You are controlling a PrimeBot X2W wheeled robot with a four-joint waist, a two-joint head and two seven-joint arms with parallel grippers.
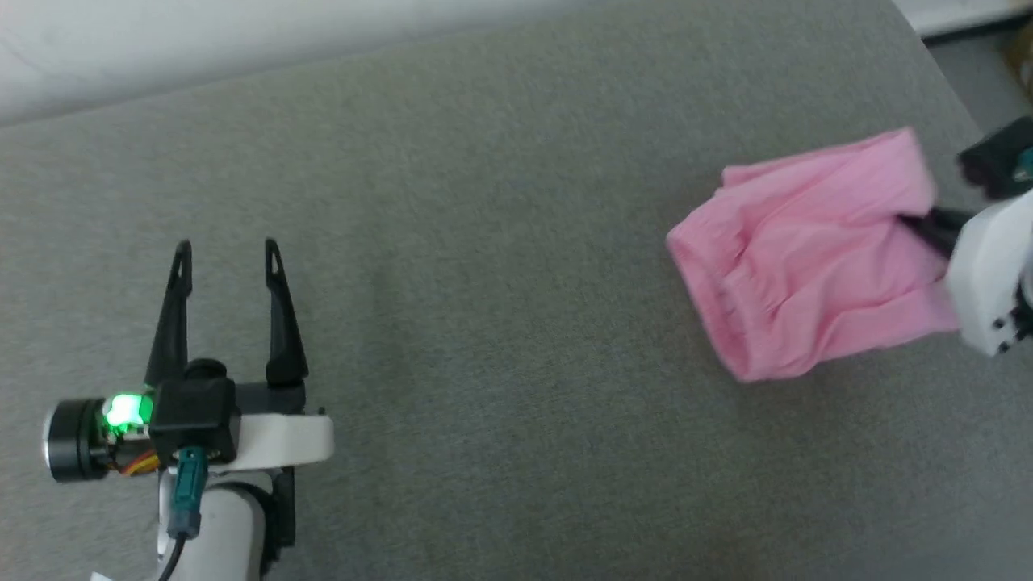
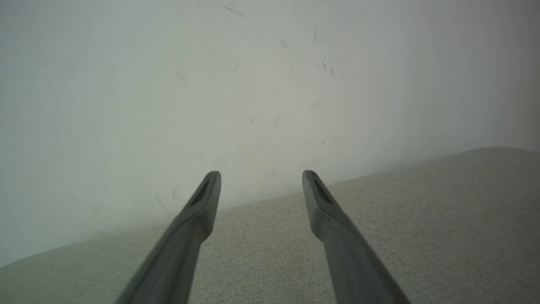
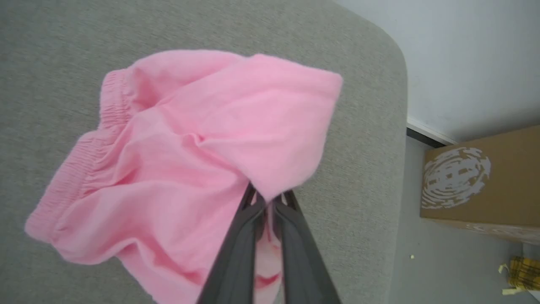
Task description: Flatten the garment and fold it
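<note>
The pink garment lies rumpled on the grey table at the right, its gathered waistband toward the left. My right gripper reaches in from the right edge and is shut on the garment's cloth. In the right wrist view its two dark fingers pinch a fold of the garment, and part of the cloth drapes over the tips of my right gripper. Far off at the lower left, my left gripper stands open over bare table, its tips holding nothing.
The grey padded table spreads wide between the two arms. Its right edge runs close beside the garment. Beyond that edge a cardboard box stands on the floor. A pale wall rises behind the table.
</note>
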